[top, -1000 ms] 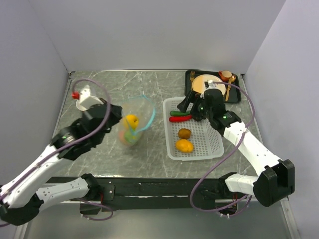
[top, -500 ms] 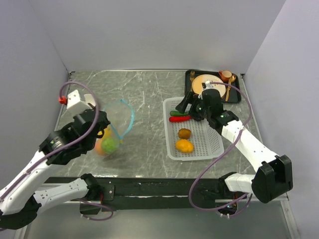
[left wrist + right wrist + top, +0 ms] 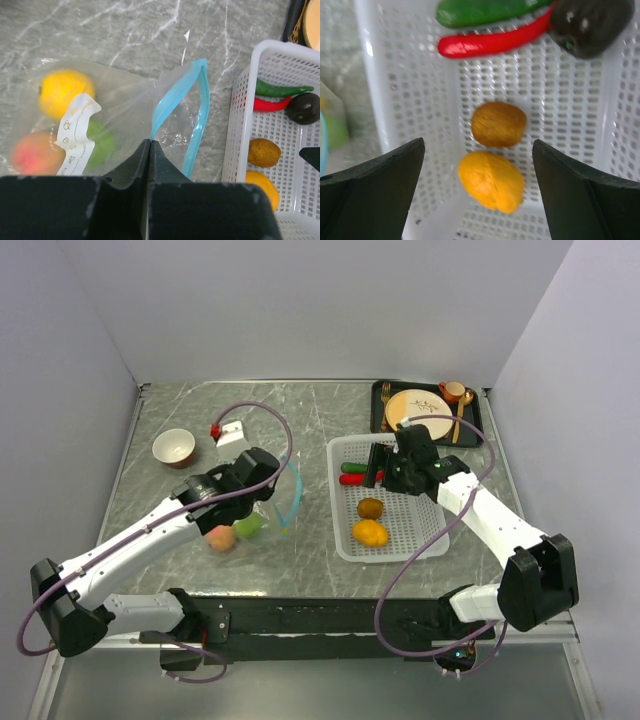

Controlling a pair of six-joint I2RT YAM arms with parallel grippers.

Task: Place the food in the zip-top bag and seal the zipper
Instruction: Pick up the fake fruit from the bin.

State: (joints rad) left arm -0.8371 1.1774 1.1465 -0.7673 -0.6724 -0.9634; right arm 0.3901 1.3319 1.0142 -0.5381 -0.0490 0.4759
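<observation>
Zip-top bag [image 3: 125, 100] pinched tight in your left claw [image 3: 150, 145], yellow, green, peach food [image 3: 62, 92] just ahead inside | label [image 3: 75, 132] print unreadable, maybe icons | right claw [image 3: 479, 145] wide, empty, basket [image 3: 405, 100] with peppers [image 3: 495, 40] beneath.

The bag [image 3: 130, 95] in the left pincer [image 3: 150, 143] was clear, glossy, crinkled film. Under the right pincer [image 3: 477, 145], the basket [image 3: 375, 75] was white perforated plastic, the red pepper [image 3: 490, 44] shiny. The tabletop [image 3: 100, 25] looked polished marble.
</observation>
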